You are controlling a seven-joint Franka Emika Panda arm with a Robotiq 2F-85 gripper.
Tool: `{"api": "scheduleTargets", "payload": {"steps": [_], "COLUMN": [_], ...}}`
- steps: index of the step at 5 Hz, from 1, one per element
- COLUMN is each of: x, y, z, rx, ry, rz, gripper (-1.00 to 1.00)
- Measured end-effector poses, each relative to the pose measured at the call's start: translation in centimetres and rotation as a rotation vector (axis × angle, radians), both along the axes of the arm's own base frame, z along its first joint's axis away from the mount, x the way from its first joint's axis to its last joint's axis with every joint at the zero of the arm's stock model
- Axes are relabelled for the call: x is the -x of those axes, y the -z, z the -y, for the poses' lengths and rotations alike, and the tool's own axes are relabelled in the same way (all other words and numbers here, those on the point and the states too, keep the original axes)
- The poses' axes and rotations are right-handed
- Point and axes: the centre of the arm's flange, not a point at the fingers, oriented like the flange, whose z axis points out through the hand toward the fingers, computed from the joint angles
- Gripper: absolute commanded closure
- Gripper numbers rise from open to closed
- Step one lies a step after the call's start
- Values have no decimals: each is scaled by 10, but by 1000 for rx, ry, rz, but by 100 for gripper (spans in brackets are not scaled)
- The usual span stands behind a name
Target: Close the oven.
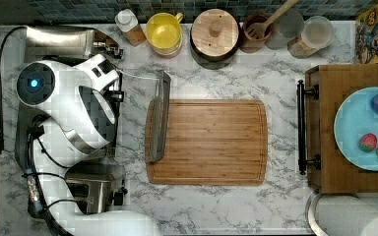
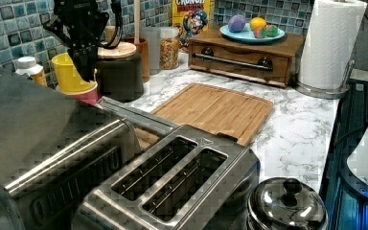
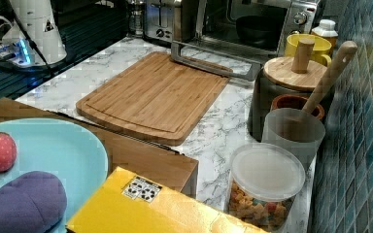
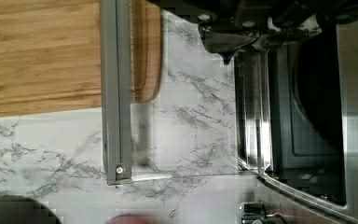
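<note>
The boxy stainless-steel toaster oven (image 3: 252,22) stands open, its glass drop-down door (image 4: 186,135) lying flat and its grey metal bar handle (image 1: 160,118) resting over the edge of the bamboo cutting board (image 1: 211,142). A dark pan (image 3: 257,29) sits inside the oven. The black gripper (image 2: 85,64) hangs above the door, fingers pointing down; whether they are parted cannot be told.

A bamboo cutting board (image 1: 211,141) lies mid-counter in the top view. At its 12 o'clock stand a yellow mug (image 1: 163,32) and a wood-lidded dark pot (image 1: 215,36). At 3 o'clock, a wooden drawer box (image 1: 325,130) carries a blue plate (image 1: 354,129). At 8 o'clock sits a two-slot toaster (image 1: 89,191).
</note>
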Motion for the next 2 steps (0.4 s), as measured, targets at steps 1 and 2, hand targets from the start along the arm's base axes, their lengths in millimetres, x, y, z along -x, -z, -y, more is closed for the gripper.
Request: {"api": "scheduleTargets", "payload": {"steps": [1, 2], "x": [-1, -1], "y": [-1, -1], "z": [1, 1], "rx": [-1, 1], "ry": [-1, 0], "rz": [7, 4], "gripper": [100, 100]}}
